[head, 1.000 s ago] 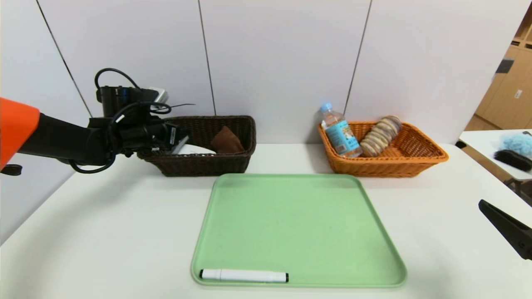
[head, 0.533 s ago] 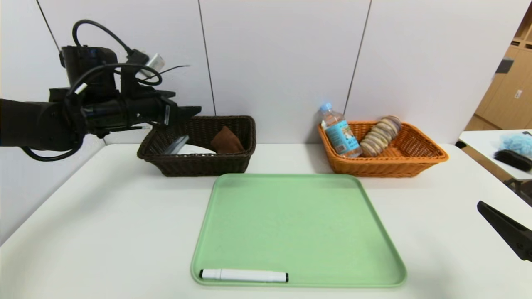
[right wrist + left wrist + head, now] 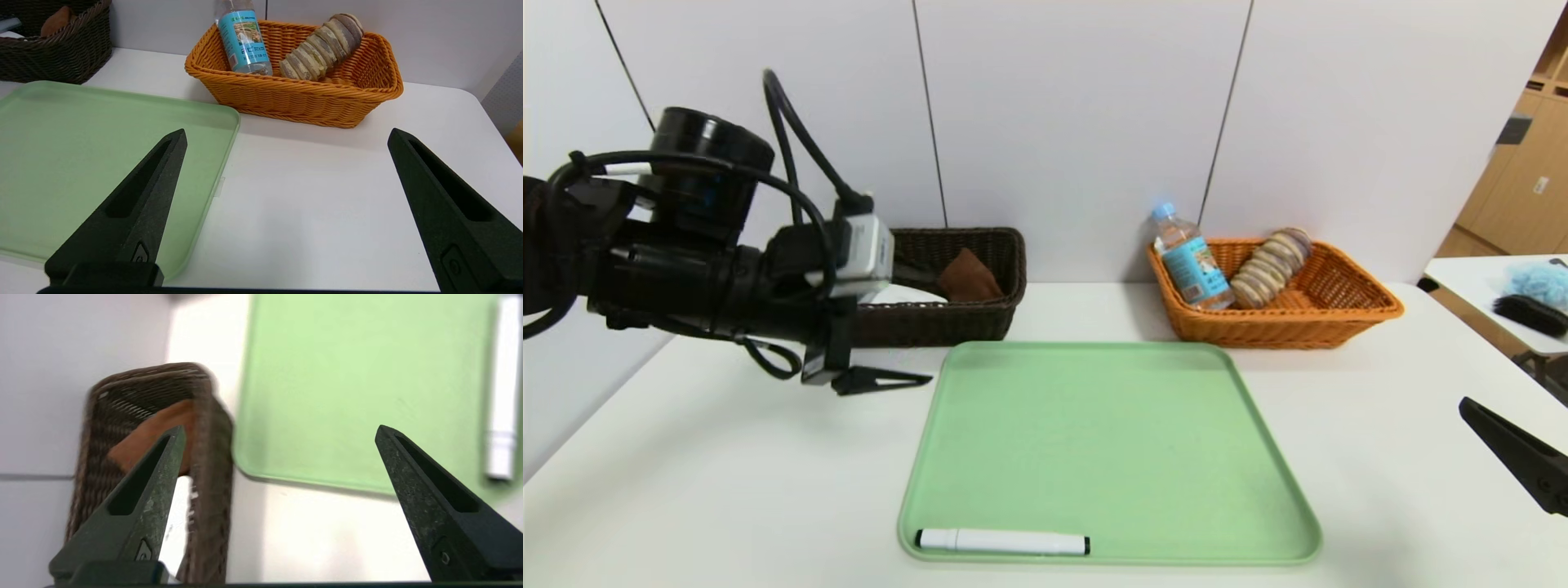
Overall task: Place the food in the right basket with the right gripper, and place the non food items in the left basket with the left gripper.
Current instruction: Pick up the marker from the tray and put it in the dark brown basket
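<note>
A white marker with black ends [image 3: 1002, 542] lies at the front left of the green tray [image 3: 1111, 441]; it also shows in the left wrist view [image 3: 502, 388]. My left gripper [image 3: 900, 331] is open and empty. It hovers just in front of the dark brown left basket [image 3: 947, 322], by the tray's far left corner. That basket holds a brown item [image 3: 968, 276] and a white item [image 3: 907, 294]. The orange right basket [image 3: 1282, 327] holds a water bottle [image 3: 1188, 261] and a pack of round biscuits [image 3: 1270, 265]. My right gripper [image 3: 287, 131] is open and empty, low at the table's right [image 3: 1511, 449].
The wall stands right behind both baskets. A side table [image 3: 1478, 282] at the far right carries a blue fluffy thing [image 3: 1539, 282] and a black brush [image 3: 1531, 314]. Bare white tabletop lies on both sides of the tray.
My left arm rose out of the brown basket, then swung down and forward with its wrist turned. It now sits in front of the basket. The right arm has not moved.
</note>
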Tool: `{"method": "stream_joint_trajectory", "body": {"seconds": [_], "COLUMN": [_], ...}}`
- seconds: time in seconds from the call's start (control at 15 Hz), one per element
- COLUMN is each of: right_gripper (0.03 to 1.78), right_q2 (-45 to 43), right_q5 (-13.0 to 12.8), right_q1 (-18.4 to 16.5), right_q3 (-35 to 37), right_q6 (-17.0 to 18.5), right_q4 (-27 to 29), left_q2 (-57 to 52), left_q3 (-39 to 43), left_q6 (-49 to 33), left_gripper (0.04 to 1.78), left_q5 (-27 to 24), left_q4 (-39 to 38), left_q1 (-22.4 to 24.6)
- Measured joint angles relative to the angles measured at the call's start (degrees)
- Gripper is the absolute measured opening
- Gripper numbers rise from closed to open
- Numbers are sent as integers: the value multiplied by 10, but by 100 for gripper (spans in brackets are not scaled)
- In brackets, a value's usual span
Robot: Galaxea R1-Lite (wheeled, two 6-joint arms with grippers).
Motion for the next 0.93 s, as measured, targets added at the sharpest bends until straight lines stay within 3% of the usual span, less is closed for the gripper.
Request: {"method": "stream_joint_trajectory", "body": {"seconds": [0.13, 0.4, 0.93], "right_gripper": [169, 169, 169], "right_q2": [2, 7, 11], "right_q5": [0, 0, 0], "right_q1": [0, 0, 0], "right_q3": [-1, -6, -6], "right_q6": [0, 2, 7], "right_q4": [0, -1, 0], "left_q2": [-5, -3, 13], "left_q3": [18, 83, 157], "left_q6": [62, 78, 77], "left_gripper": [165, 167, 169], "left_q5": [31, 64, 66], "left_q4": [35, 10, -48], "left_q1": [-42, -100, -115]}}
